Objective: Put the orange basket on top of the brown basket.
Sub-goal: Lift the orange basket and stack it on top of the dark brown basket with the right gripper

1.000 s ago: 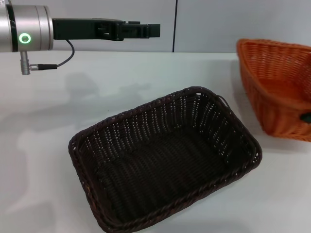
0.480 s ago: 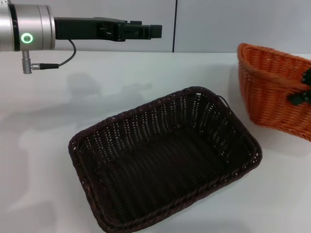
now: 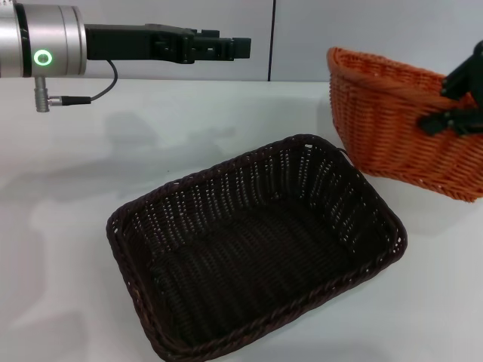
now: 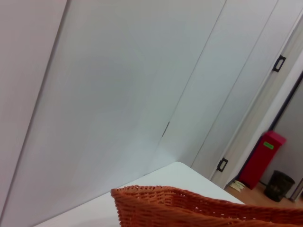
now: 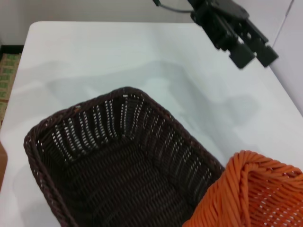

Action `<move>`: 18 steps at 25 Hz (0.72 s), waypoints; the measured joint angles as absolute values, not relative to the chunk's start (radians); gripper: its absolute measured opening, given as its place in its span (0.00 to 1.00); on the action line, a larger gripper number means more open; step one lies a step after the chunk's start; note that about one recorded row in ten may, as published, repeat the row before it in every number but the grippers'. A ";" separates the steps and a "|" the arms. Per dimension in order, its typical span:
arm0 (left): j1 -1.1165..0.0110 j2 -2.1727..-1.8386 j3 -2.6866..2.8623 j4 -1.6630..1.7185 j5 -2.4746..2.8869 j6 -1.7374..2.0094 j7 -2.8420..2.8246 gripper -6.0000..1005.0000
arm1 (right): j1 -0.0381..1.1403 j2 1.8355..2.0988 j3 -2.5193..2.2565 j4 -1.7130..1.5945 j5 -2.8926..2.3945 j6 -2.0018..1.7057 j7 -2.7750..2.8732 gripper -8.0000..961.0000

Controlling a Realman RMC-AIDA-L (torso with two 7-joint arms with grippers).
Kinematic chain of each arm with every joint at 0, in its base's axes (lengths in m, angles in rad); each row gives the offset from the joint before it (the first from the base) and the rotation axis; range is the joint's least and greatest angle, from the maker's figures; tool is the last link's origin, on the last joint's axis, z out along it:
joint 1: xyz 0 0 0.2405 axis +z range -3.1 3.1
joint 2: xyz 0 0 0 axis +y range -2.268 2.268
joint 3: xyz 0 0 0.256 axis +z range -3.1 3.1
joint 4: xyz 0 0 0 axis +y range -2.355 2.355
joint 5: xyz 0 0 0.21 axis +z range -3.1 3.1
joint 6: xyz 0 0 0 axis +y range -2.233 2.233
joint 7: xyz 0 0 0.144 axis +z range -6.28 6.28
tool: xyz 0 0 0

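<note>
The orange basket [image 3: 385, 128] hangs tilted in the air at the right, just above and beside the right end of the brown basket [image 3: 256, 249]. My right gripper [image 3: 451, 113] is shut on the orange basket's front rim. The brown basket rests empty on the white table, in the middle. The right wrist view shows the brown basket [image 5: 118, 161] below and a corner of the orange basket [image 5: 251, 194]. The orange basket's rim also shows in the left wrist view [image 4: 189, 210]. My left gripper [image 3: 230, 47] is held out level, high over the far left of the table, away from both baskets.
The white table [image 3: 151, 143] bears only the brown basket. A pale panelled wall stands behind it. The left arm's cable hangs at the far left. The left gripper [image 5: 246, 47] also shows in the right wrist view, above the table's far side.
The orange basket has risen and moved left toward the brown basket, carried by my right gripper. The left arm and the brown basket have not moved.
</note>
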State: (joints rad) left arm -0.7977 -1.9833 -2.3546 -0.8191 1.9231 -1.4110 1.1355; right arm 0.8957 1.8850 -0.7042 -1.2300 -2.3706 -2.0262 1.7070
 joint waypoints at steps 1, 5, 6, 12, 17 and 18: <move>-0.798 -1.983 -2.355 -0.819 1.923 -1.411 1.138 0.82 | 0.903 1.886 -0.705 -1.230 -2.370 -2.026 1.709 0.17; -0.798 -1.983 -2.355 -0.818 1.923 -1.404 1.141 0.81 | 0.928 1.894 -0.721 -1.231 -2.369 -2.028 1.711 0.17; -0.798 -1.983 -2.355 -0.818 1.924 -1.402 1.142 0.81 | 0.932 1.895 -0.730 -1.231 -2.369 -2.028 1.711 0.17; -0.796 -1.983 -2.355 -0.818 1.924 -1.397 1.142 0.81 | 0.957 1.907 -0.767 -1.232 -2.366 -2.029 1.711 0.17; -0.796 -1.983 -2.355 -0.816 1.924 -1.389 1.144 0.81 | 0.979 1.927 -0.789 -1.232 -2.365 -2.032 1.715 0.17; -0.798 -1.981 -2.355 -0.816 1.924 -1.387 1.144 0.81 | 0.985 1.930 -0.792 -1.232 -2.364 -2.034 1.724 0.17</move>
